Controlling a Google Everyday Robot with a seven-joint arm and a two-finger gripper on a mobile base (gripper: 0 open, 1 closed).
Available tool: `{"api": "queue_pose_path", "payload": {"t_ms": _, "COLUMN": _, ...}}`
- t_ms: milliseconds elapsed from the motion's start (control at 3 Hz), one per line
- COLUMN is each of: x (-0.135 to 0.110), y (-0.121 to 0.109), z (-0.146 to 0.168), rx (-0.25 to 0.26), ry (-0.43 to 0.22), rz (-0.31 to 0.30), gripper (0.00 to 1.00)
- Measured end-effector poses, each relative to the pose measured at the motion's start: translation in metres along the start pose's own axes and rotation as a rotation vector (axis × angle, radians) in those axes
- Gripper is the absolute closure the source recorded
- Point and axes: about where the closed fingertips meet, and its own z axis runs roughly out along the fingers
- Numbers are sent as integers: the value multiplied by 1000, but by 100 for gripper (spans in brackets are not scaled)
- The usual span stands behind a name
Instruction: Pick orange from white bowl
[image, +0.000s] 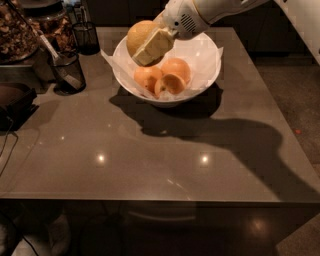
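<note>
Three smaller oranges (176, 69), bright and smooth, lay bunched together in the bottom of the white bowl (212, 70) while the gripper (145, 50) of the robot's white arm (200, 12) held the large, pale orange (136, 31) above them. The claw was pinching the fruit: one broad cream finger (155, 44) lay flat across the near side of the dimpled skin, running down and to the left, and its partner was hidden behind the fruit, so the jaws stood about as far apart as the orange is wide. The orange hung over the bowl's far left rim, apart from the three fruits below, and nothing but the claw appeared to touch it. White paper (202, 47) lined the bowl, with corners poking out past the rim at left and right. The bowl stood toward the back of a glossy grey-brown table (150, 165), where its dark shadow joined the long shadow of the arm (240, 140) stretching off to the right. Two black mesh cups (67, 75) stood to the left of the bowl, one nearer the camera and one farther back, both well apart from the claw.
</note>
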Motion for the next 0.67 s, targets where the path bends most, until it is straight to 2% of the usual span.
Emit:
{"api": "queue_pose_path", "payload": {"t_ms": 333, "x": -17, "y": 31, "z": -22, "rx": 23, "ry": -23, "rz": 0, "gripper": 100}}
{"api": "queue_pose_path", "payload": {"t_ms": 667, "x": -44, "y": 80, "z": -55, "rx": 60, "ry": -72, "rz": -7, "gripper": 100}}
